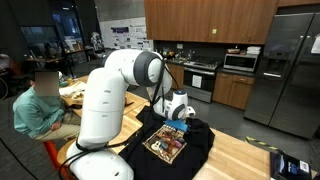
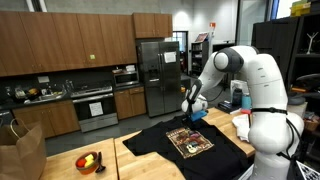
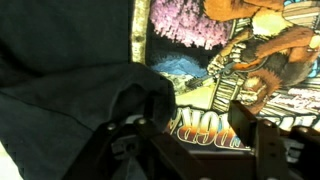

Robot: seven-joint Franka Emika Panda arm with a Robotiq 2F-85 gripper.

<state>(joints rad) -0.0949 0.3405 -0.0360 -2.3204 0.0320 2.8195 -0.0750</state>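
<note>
In an exterior view the shirt (image 1: 178, 146) lies on the surface (image 1: 240, 156), with the pincer (image 1: 187, 119) just over its far edge. In an exterior view the pincer (image 2: 193, 113) is low at the shirt's back edge. In the wrist view the pincer (image 3: 187, 140) is open over a bump in the shirt. This looks like letting go. Next it must lift up clear of the cloth.

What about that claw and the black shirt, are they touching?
Cannot tell. In the wrist view the open gripper hangs by a raised fold of the shirt, but the dim picture shows neither contact nor a gap plainly.
</note>
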